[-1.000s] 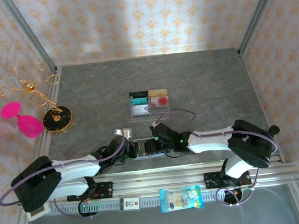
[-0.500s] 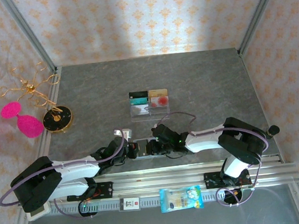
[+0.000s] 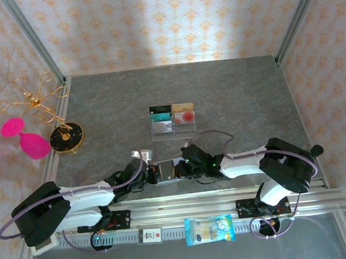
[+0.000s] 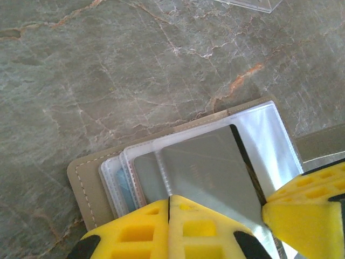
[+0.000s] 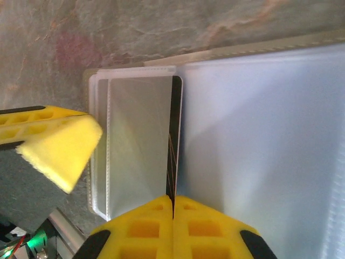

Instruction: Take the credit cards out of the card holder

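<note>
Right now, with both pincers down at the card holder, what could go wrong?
1. The right pincer is shut at the edge of the dark card, right beside the clear sleeve; it may pinch both, dragging the card holder.
2. The left pincer clamps the same stack and might trap the card.

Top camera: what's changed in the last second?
The right end effector closed on the grey card at its edge in the card holder, its arm shifting slightly right. The left end effector stayed shut on the card holder; the acrylic tray didn't move.
</note>
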You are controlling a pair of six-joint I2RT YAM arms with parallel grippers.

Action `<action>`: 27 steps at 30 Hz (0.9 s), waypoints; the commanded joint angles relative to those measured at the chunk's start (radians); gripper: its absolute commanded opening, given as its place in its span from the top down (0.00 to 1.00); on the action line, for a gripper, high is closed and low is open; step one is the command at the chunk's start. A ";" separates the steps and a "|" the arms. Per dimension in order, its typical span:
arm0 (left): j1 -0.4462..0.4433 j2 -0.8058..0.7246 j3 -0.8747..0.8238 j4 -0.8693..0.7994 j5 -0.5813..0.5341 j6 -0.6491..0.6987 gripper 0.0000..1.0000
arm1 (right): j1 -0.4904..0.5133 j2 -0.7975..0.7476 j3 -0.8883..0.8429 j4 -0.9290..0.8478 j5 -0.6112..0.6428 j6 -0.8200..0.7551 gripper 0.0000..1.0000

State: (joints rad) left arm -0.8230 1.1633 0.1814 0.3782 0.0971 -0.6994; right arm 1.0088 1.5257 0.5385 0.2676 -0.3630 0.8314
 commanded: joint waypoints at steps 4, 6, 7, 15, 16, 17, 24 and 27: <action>-0.006 -0.064 0.003 -0.096 -0.007 0.009 1.00 | -0.004 -0.055 -0.045 -0.050 0.073 0.034 1.00; -0.006 -0.107 0.011 -0.105 0.004 0.013 0.98 | -0.004 -0.050 -0.040 -0.053 0.073 0.031 1.00; -0.007 -0.128 0.013 -0.102 0.010 0.013 0.96 | -0.004 -0.050 -0.036 -0.056 0.074 0.029 1.00; -0.048 -0.036 0.047 -0.029 0.063 0.011 0.96 | -0.004 -0.046 -0.026 -0.054 0.079 0.020 1.00; -0.050 -0.015 0.049 -0.015 0.070 0.009 0.96 | -0.004 -0.049 -0.023 -0.061 0.081 0.021 1.00; -0.052 0.005 0.050 -0.002 0.074 0.008 0.96 | -0.004 -0.052 -0.022 -0.065 0.085 0.020 1.00; -0.053 0.065 0.064 -0.013 0.052 0.003 1.00 | -0.004 -0.074 -0.028 -0.070 0.106 0.022 0.85; -0.053 0.068 0.061 -0.012 0.056 0.003 1.00 | -0.005 -0.057 -0.022 -0.061 0.099 0.015 0.85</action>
State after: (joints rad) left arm -0.8707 1.2182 0.2306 0.3649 0.1509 -0.6983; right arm 1.0088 1.4704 0.5064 0.2256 -0.2985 0.8536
